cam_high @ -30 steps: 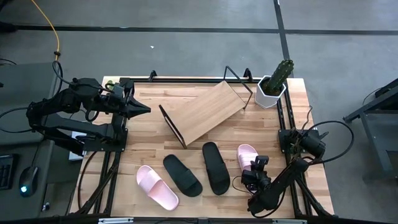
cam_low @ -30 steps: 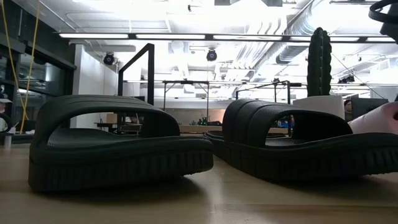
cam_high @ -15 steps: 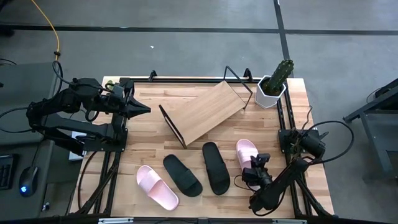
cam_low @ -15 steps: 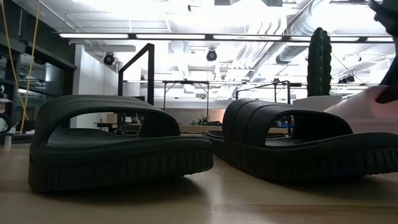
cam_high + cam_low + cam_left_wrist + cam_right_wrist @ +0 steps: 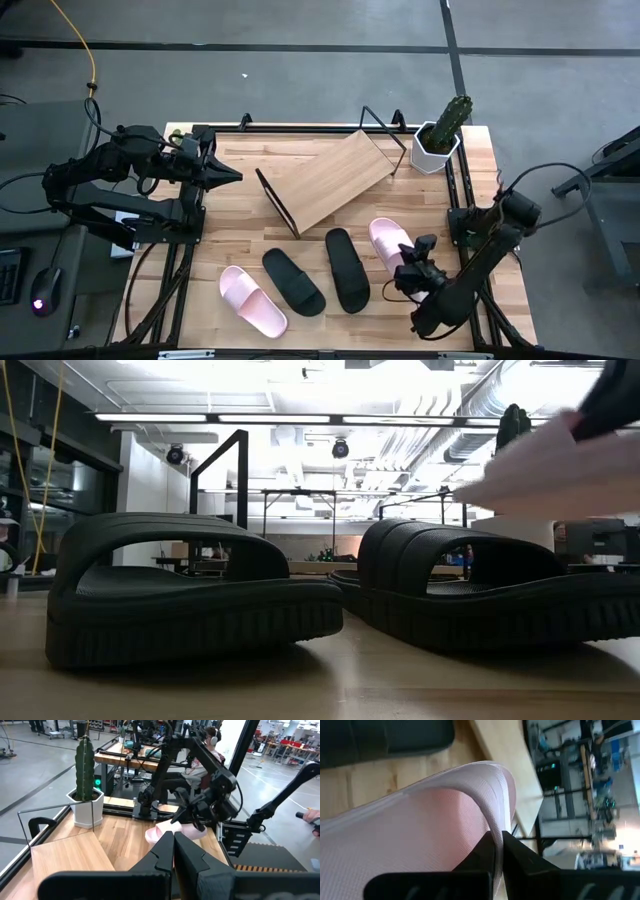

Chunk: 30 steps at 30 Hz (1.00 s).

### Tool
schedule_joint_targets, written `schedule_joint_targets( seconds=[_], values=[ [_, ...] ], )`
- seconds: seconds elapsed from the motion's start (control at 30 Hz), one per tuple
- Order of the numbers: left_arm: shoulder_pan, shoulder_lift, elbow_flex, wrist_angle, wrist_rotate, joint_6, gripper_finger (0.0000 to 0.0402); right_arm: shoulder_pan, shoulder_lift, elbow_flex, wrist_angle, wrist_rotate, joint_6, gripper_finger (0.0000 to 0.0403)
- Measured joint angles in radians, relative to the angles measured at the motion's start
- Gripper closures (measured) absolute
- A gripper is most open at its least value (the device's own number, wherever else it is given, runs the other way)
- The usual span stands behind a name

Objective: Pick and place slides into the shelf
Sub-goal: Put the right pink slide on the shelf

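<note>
So the left gripper (image 5: 236, 176) was parked off at the left edge of the table, fingers pressed together on nothing, pointing toward the shelf (image 5: 328, 180), which sat a bit beyond its tips with the light board slanted on its black wire frame.

Near the front edge, a pale pink slide (image 5: 252, 300) lay flat, well away from either set of fingers. Just beside it were the two black slides (image 5: 293, 282) (image 5: 347, 269), side by side on the wood; in the low view they filled the foreground, both resting on the tabletop.

Further right, the right gripper (image 5: 410, 270) was pinching the second pink slide (image 5: 391, 244). In the right wrist view the fingers (image 5: 512, 852) were squeezed on the edge of its strap, with the pink strap arching away just past the tips. In the low view this slide hung above the black ones, clear of the table.

A cactus in a white pot (image 5: 438, 140) stood at the far right corner. Couldn't read any brand or writing on anything.
</note>
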Motion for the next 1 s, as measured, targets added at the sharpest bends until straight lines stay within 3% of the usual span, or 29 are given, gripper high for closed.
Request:
schedule_joint_targets(
  seconds=[0.63, 1.0],
  values=[
    [0.000, 0.000, 0.000, 0.000, 0.000, 0.006, 0.0401, -0.152, -0.156, 0.000, -0.005, 0.156, -0.334, 0.0403],
    [0.000, 0.000, 0.000, 0.000, 0.000, 0.006, 0.0401, -0.229, -0.279, 0.000, 0.014, 0.192, -0.479, 0.0403]
  ],
)
